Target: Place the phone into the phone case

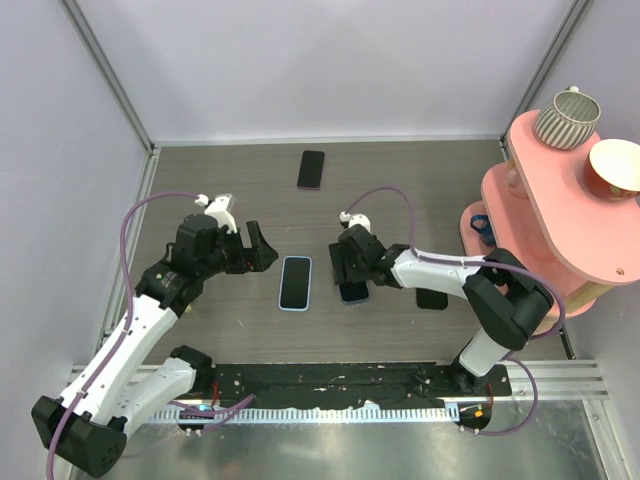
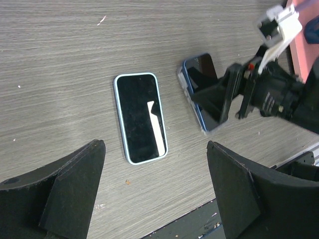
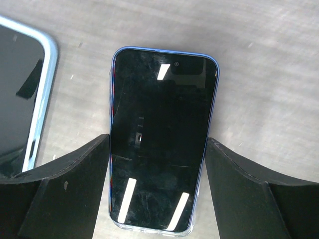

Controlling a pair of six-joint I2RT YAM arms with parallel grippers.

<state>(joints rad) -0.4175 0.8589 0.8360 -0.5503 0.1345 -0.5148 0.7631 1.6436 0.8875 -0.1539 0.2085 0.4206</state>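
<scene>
The phone [image 3: 162, 99], a black slab with a glossy dark screen, lies between my right gripper's [image 3: 158, 142] fingers, which press on its two long edges. The clear phone case [image 3: 154, 230] shows as a transparent rim under its near end and a thin bluish line along its sides. In the top view the right gripper [image 1: 350, 270] is over the phone [image 1: 354, 292] at the table's middle. The left wrist view shows the phone [image 2: 203, 67] with the case edge [image 2: 183, 84] beside it. My left gripper [image 1: 258, 248] is open and empty, hovering left of them.
A light-blue-rimmed phone [image 1: 295, 283] lies screen up between the two grippers, below the left gripper [image 2: 155, 145]. A black phone with a reddish rim [image 1: 311, 169] lies at the back. A dark flat slab [image 1: 432, 298] sits under the right arm. A pink shelf [image 1: 560, 200] with cups stands at the right.
</scene>
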